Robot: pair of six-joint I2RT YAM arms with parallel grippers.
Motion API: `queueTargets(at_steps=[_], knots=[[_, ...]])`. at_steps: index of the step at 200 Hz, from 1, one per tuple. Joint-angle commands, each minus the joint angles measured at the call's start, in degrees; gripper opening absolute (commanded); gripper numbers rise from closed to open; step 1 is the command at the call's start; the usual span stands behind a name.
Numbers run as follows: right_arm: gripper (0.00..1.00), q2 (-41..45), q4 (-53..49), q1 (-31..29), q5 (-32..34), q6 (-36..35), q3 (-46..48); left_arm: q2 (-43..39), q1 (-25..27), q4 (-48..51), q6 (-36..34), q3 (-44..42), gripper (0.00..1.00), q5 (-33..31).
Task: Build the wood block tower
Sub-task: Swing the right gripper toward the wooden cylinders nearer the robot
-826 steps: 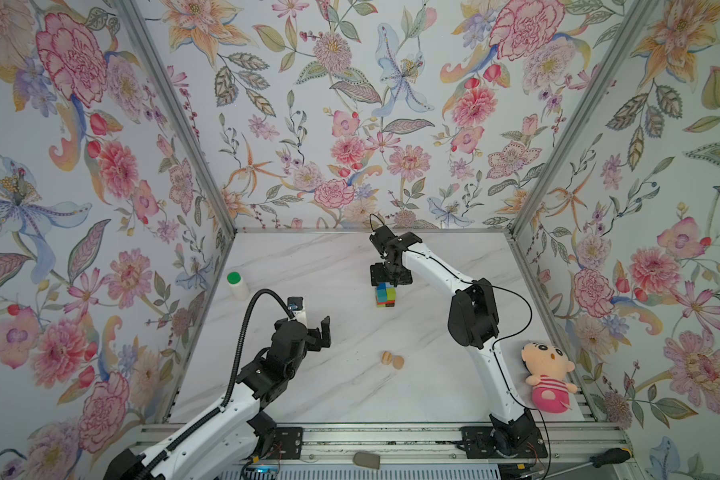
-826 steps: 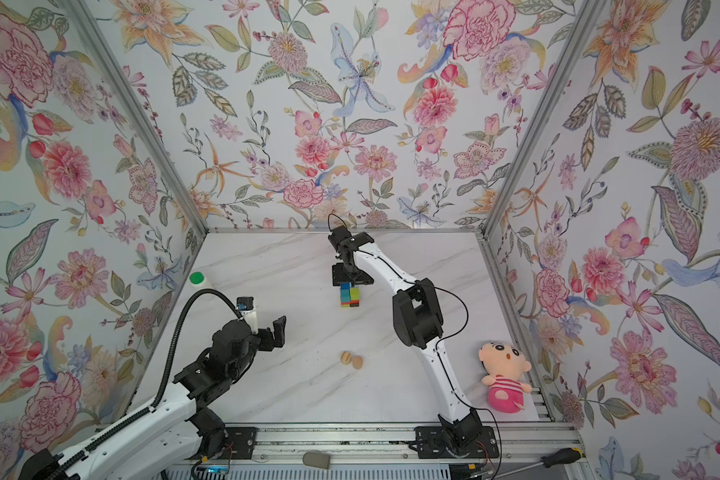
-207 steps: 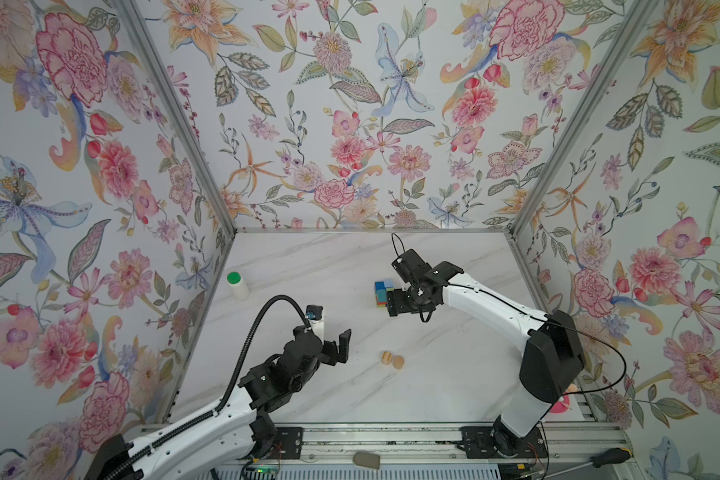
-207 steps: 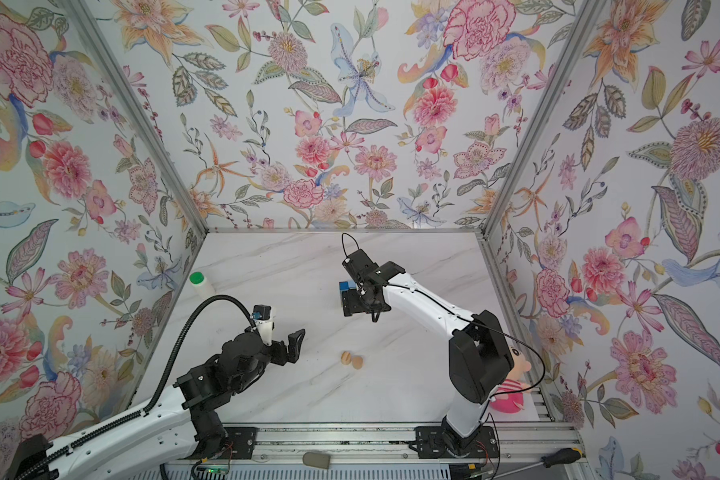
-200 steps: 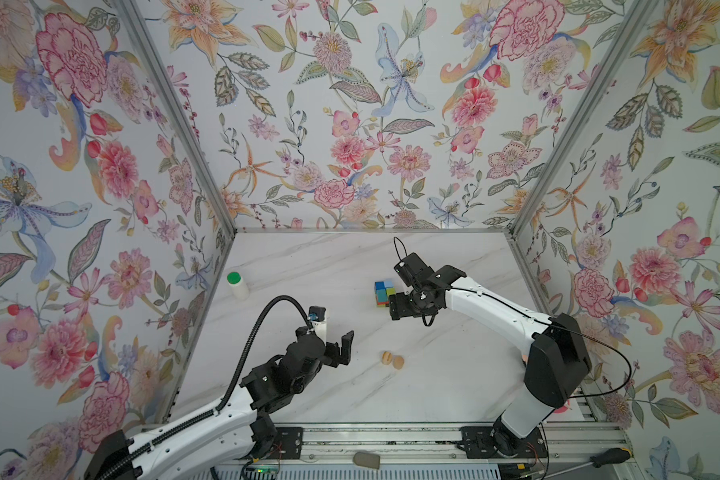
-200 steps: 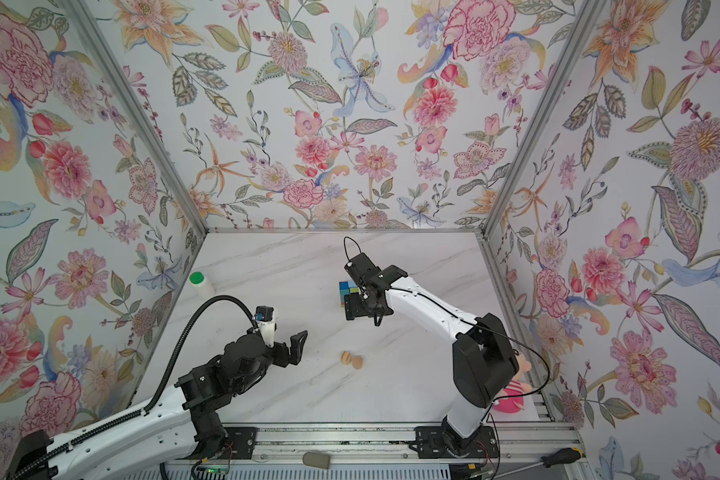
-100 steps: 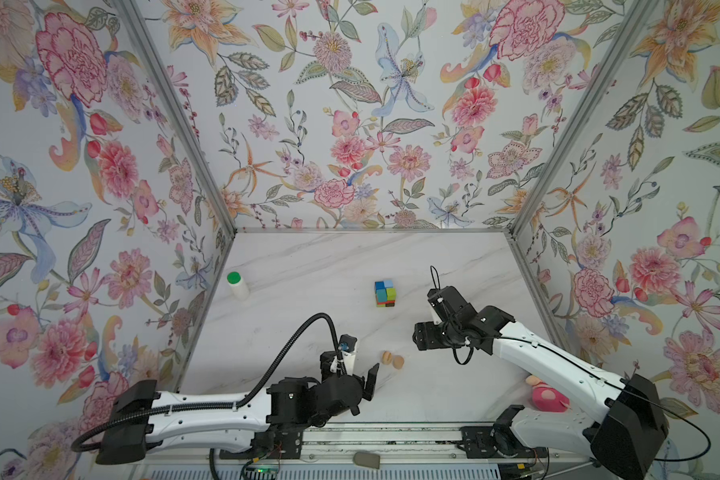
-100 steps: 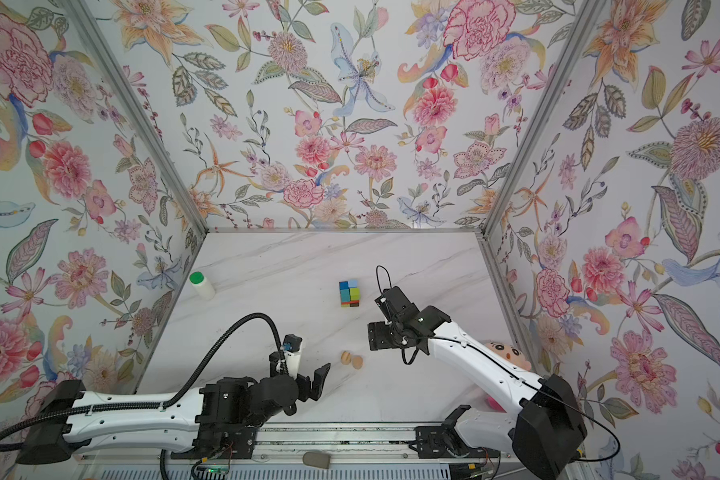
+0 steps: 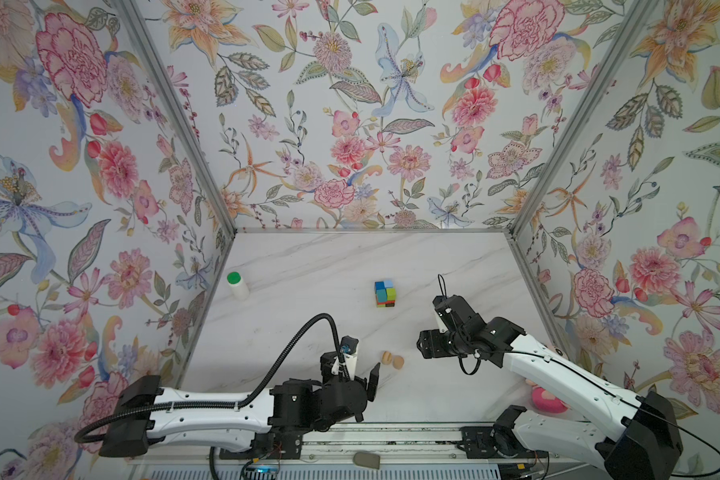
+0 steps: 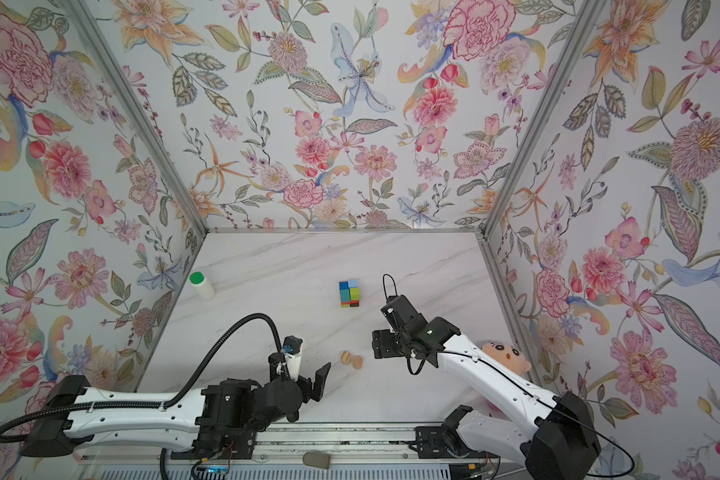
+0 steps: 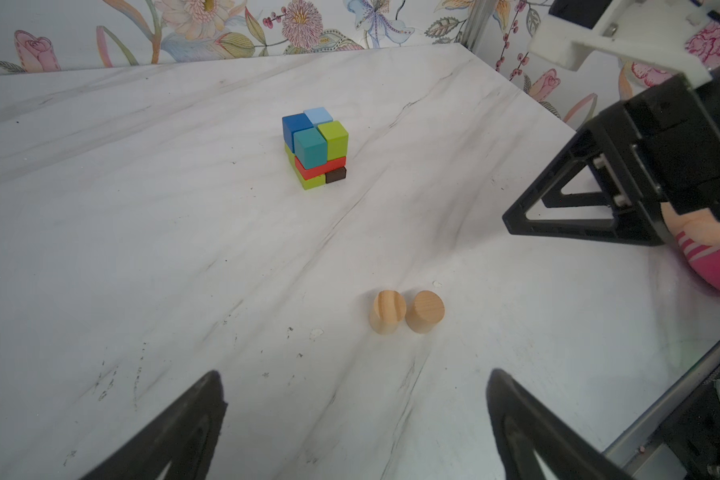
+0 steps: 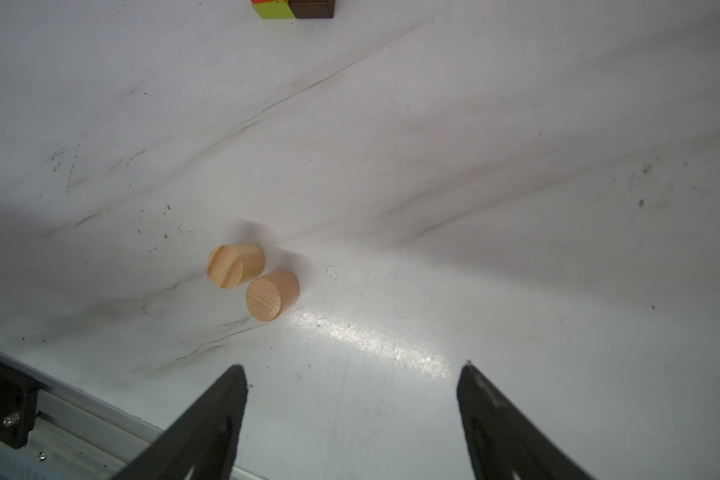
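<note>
The left gripper hangs low over the near edge of the table. Its jaws are spread wide with nothing between them, as the left wrist view also shows. The right gripper is likewise released and empty, and in the right wrist view only bare tabletop lies between its two black fingers. Both grippers are clear of every block.

Directions here take the far wall in both top views as twelve o'clock. Two round tan pieces lie between the grippers, at about three o'clock from the left gripper and eight o'clock from the right. They sit side by side on the table and touch each other. In the wrist views, one of them shows a groove across its flat face and the other a plain face.

The tower stands well apart from them at twelve o'clock, near the middle of the table. It is a compact stack. Dark blue, light blue, teal and yellow-green blocks are on top, a red one lies under them, and a yellow-green and a dark brown one form the bottom. Nothing tan rests on it.

A white bottle with a green cap stands at nine o'clock from the tower, by the left wall. A pink doll lies at four o'clock from the right gripper, partly hidden behind that arm.
</note>
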State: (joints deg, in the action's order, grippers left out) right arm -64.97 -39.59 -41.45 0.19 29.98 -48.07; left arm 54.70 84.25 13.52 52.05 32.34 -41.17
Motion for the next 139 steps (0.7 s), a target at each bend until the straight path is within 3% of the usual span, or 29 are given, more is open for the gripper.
queueTargets(at_steps=[1, 42, 139], knots=[[0.76, -0.3, 2.0, -1.5, -1.1, 1.1, 1.0, -3.0, -1.8, 2.6, -0.8, -0.6, 0.99, -1.2], [0.62, -2.3, 5.8, -5.5, -2.2, 3.3, 3.3, -8.2, -9.9, 0.3, -3.5, -5.5, 0.99, 5.9], [0.60, -14.4, 10.6, -9.6, -2.4, 4.0, 1.6, -3.7, -18.7, -4.0, -10.1, -6.6, 0.99, 14.2]])
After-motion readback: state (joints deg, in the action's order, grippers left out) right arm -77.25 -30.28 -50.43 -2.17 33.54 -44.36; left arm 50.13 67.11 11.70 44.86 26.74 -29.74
